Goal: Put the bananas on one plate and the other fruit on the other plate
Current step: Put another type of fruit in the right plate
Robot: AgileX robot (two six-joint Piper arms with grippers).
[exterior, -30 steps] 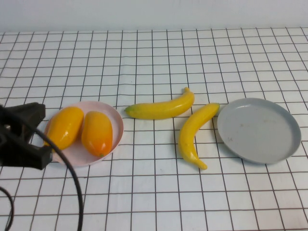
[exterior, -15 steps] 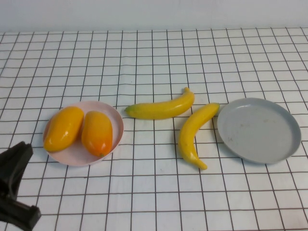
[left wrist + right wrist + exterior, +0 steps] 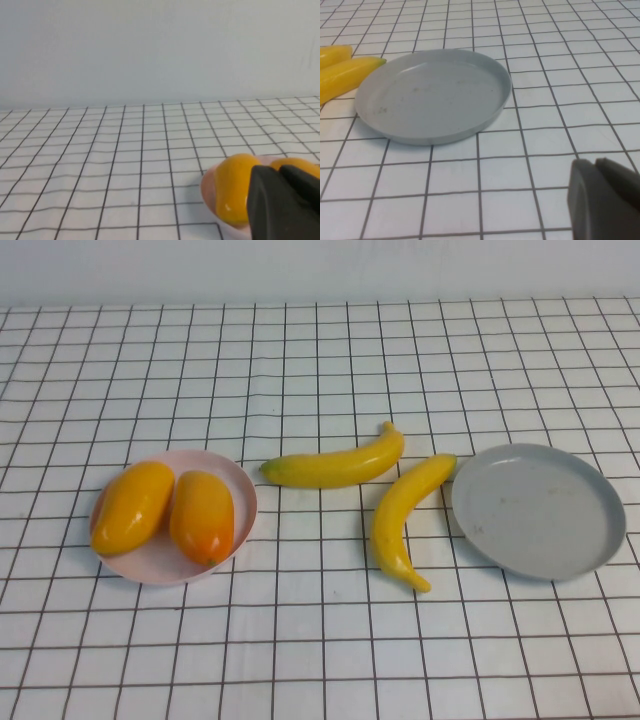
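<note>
Mango-like fruits (image 3: 168,512): both lie side by side on the pink plate (image 3: 232,480), so that half of the sorting looks done
Bananas (image 3: 372,490): both lie on the desk (image 3: 320,660) between the plates, one with its tip just beside the grey plate (image 3: 590,540), which holds nothing
Left pincer (image 3: 285,200): out of the high view, near the pink plate; dark fingers close together, clenched on nothing
Right pincer (image 3: 602,197): low beside the grey plate, looks closed and empty
Next: probably a banana goes to the grey plate

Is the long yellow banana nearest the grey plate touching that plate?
Apart. The high view shows a sliver of cloth between the banana's tip and the grey plate.
</note>
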